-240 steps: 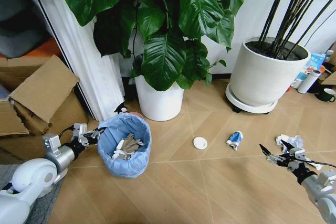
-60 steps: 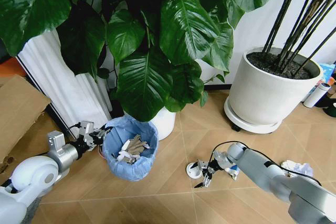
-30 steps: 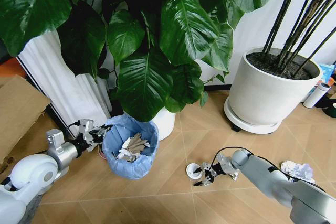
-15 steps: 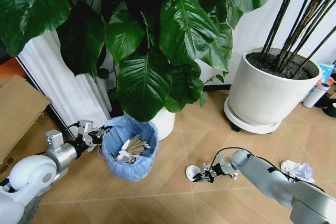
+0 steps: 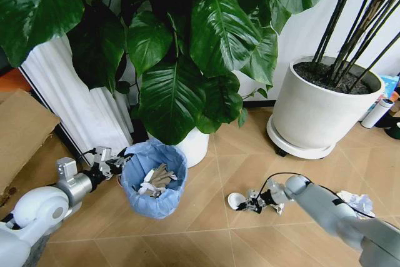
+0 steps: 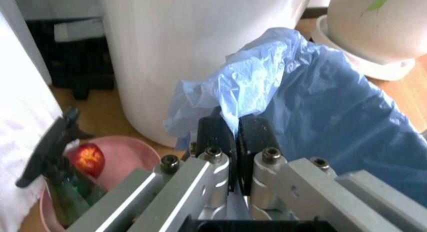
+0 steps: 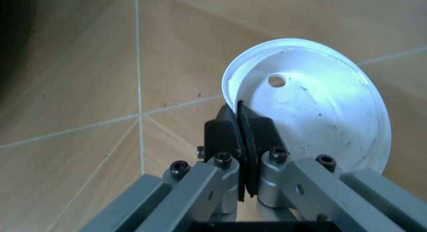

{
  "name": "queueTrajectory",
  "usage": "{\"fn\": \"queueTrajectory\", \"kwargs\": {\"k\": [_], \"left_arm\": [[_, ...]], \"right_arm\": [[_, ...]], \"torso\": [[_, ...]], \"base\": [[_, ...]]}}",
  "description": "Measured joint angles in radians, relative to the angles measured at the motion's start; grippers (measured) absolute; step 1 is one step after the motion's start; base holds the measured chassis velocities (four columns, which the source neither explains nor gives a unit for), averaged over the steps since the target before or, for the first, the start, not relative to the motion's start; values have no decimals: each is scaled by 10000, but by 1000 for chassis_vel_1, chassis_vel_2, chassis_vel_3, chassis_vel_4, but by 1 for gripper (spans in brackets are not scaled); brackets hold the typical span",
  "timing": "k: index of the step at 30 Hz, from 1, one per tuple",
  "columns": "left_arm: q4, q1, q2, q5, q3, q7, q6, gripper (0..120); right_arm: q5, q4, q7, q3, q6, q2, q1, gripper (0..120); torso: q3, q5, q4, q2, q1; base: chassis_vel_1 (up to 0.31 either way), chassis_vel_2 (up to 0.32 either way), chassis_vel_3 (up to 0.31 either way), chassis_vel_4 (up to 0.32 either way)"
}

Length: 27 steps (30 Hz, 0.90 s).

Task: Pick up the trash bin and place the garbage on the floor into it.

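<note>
The trash bin (image 5: 153,179), lined with a crinkled light-blue bag, stands on the floor (image 5: 206,236) in front of a white plant pot and holds paper scraps. My left gripper (image 5: 114,163) is shut on the bag's rim (image 6: 257,87) at the bin's left side. A white round lid (image 5: 235,201) with a small hole (image 7: 313,102) is pinched at its edge by my right gripper (image 5: 251,204), which is shut on it just above the floor, right of the bin. A crumpled white paper wad (image 5: 357,202) lies further right.
A big leafy plant in a white pot (image 5: 195,145) overhangs the bin. A large white pot (image 5: 322,104) on a wheeled base stands at the right. A cardboard box (image 5: 22,132) and white curtain (image 5: 87,114) are on the left. A pink bowl (image 6: 123,159) with an apple sits left of the bin.
My right gripper has closed on the white lid and shifted it slightly right, tilting it up off the floor. The left gripper and bin have stayed nearly still.
</note>
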<state>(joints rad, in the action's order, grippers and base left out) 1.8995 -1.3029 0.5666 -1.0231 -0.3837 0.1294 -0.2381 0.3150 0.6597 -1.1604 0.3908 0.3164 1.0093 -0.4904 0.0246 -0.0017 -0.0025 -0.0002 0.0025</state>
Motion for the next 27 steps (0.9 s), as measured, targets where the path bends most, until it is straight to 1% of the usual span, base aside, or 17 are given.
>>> {"fn": "queueTrajectory", "kwargs": {"k": [2,4,5,7,10,11,14,15,16,18,19,23,27], "left_arm": [[-65,122,49,29,188,-31,0,0],[-122,253,50,25,399,-58,0,0],[-122,253,50,25,399,-58,0,0],[-182,364,22,26,689,-62,-1,0],[-215,553,69,48,1161,-67,6,0],[-215,553,69,48,1161,-67,6,0],[-218,751,137,119,1562,-67,20,0],[-218,751,137,119,1562,-67,20,0],[-218,872,164,145,1723,-67,23,0],[-217,1053,209,156,1938,-66,30,0],[-217,1053,209,156,1938,-66,30,0],[-144,1253,334,185,2225,-54,46,0],[-62,1242,353,207,2254,-43,61,0]], "right_arm": [[228,384,-124,-105,-7,-252,7,0],[489,894,-209,-214,-29,-533,30,0],[489,894,-209,-214,-29,-533,30,0],[865,1615,-360,-376,-85,-873,86,0],[1658,2896,-742,-290,-277,-1455,254,0],[1658,2896,-742,-290,-277,-1455,254,0],[2343,4252,-1015,181,-474,-2011,711,0],[2343,4252,-1015,181,-474,-2011,711,0],[2692,4985,-1045,607,-624,-2261,1151,0],[3115,5730,-1050,1382,-789,-2428,1967,0],[3115,5730,-1050,1382,-789,-2428,1967,0],[3815,6552,-912,2624,-1071,-2284,3117,0],[4014,6808,-779,3044,-1181,-2136,3425,0]], "torso": [[0,-4,0,0,0],[0,4,-2,0,0],[0,4,-2,0,0],[-1,-4,-4,0,-1],[-1,0,-1,0,-1],[-1,0,-1,0,-1],[-1,-2,-4,1,-1],[-1,-2,-4,1,-1],[-1,-2,-3,1,-1],[-2,-5,-2,1,-2],[-2,-5,-2,1,-2],[-1,-3,3,2,-2],[-1,-4,0,2,-2]], "base": [[0,0,0,0],[0,0,0,0],[0,0,0,0],[0,0,0,0],[0,0,0,0],[0,0,0,0],[0,0,0,0],[0,0,0,0],[0,0,0,0],[0,0,0,0],[0,0,0,0],[0,0,0,0],[0,0,0,0]]}}
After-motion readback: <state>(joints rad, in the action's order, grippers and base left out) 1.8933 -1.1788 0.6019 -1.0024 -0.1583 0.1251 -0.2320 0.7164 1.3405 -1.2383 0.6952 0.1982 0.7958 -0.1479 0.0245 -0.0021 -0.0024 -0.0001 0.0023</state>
